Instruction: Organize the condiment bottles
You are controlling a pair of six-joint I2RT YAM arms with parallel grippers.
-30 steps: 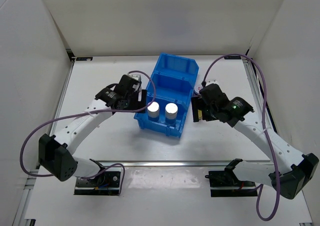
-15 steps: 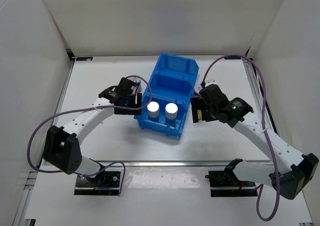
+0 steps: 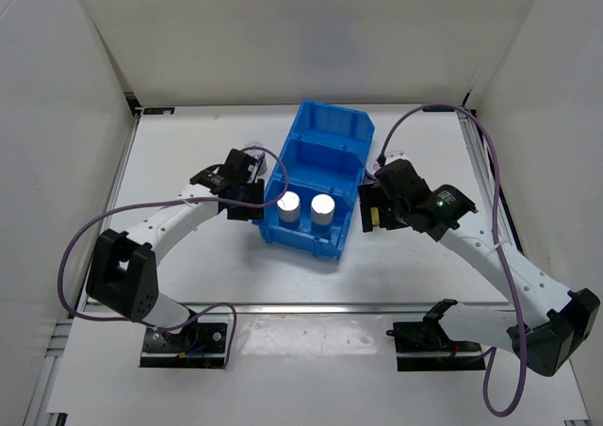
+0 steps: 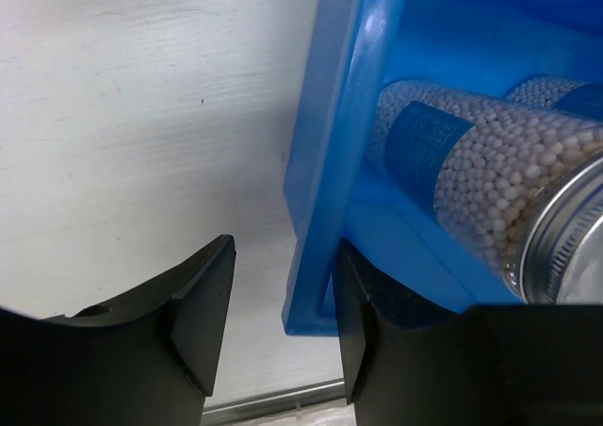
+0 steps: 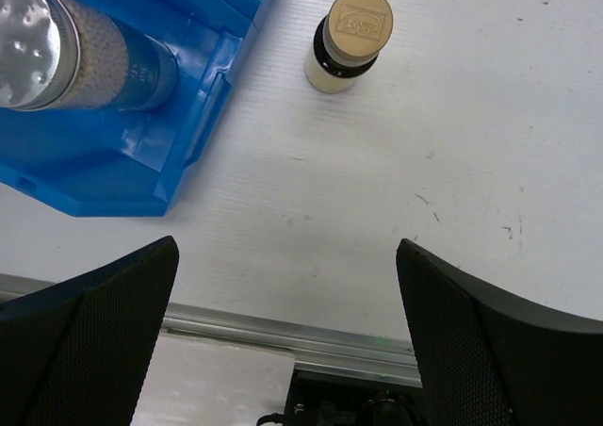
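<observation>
Aluminium rail (image 5: 283, 336) edges the table's near side. Above it the right gripper (image 5: 287, 256) hangs over the bare white table (image 5: 377, 181) with its black fingers (image 5: 104, 332) spread wide and holding nothing, their bases cut off by the frame. Just beyond, a slim bottle (image 5: 348, 40) stands upright beside the right wall of the blue bin (image 3: 325, 129), apart from it. It has a round tan cap, a dark neck and a pale yellow body, and the print on the cap is too small to read. From overhead it is mostly hidden under the right wrist. The left gripper (image 4: 285, 256) sits at the bin's near left corner, jaws partly open and astride the wall. One finger is outside with a clear gap, the other inside, and whether that one touches the plastic cannot be told. In the nearest compartment the left silver-capped bottle (image 3: 288, 203) and the right silver-capped bottle (image 3: 323, 204) stand upright side by side. Close up, their bodies look packed with small white beads, each with a blue label, and the one ribbed shiny cap in that view is cut off at the frame edge. Beyond the right wrist a small white-and-red patch (image 3: 375, 168) shows, too hidden to name.
</observation>
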